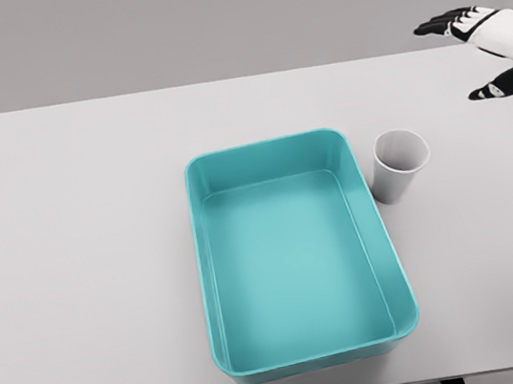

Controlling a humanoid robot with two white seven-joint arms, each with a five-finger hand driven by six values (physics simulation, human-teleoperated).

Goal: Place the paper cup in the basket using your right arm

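A white paper cup [399, 164] stands upright on the table, just right of the teal basket's [210, 257] far right corner, close to its rim. The basket is a rounded rectangular tub with nothing inside. My right hand [470, 57] hovers at the upper right edge of the head view, up and to the right of the cup and well apart from it. Its black-tipped fingers [439, 26] are spread, with the thumb [491, 90] below them, and it holds nothing. The left arm does not show.
The white table [70, 239] spans the view, with its far edge near the top and its front edge at the bottom. Nothing else stands on it.
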